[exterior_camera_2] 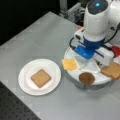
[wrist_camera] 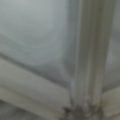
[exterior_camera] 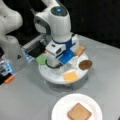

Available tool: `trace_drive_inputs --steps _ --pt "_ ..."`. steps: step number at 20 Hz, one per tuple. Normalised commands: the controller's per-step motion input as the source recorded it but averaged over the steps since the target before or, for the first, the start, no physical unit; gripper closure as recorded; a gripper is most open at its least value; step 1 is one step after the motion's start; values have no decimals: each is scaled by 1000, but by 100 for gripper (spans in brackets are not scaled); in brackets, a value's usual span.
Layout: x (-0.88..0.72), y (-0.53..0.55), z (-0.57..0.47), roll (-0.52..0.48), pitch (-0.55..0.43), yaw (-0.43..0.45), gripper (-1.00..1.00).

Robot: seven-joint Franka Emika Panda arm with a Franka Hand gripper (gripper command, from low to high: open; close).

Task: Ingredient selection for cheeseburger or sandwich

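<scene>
Gripper [exterior_camera_2: 86,58] dips low over the white divided tray [exterior_camera: 50,75] at mid-frame (jaw state cannot be told), among cheese square [exterior_camera_2: 69,64], patty [exterior_camera_2: 86,78], lettuce [exterior_camera: 41,59] and spare toast [exterior_camera_2: 112,70]. Base toast [exterior_camera: 79,112] lies on the plate [exterior_camera: 60,106], lower frame; selecting the second ingredient demands a clean, centred grasp.

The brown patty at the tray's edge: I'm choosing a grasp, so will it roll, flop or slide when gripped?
The brown patty looks like a flat, thick disc, so it probably stays stiff and will not roll while lying flat. It sits at the white tray's rim, so a sideways push might knock it off. Its smooth look suggests some slip.
</scene>
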Motion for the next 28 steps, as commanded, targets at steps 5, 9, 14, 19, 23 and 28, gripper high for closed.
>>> trace_drive_inputs --steps 5,9,14,19,23,28 --pt "-218 44 -148 80 -197 5 -100" --pt "-268 44 -92 49 -213 154 -100" --pt "-277 55 -105 28 -271 312 -100" --pt "-259 74 -161 54 -318 427 -100" --pt "-262 71 -186 139 -278 397 -100" --pt "-204 -12 -177 210 -222 367 -100"
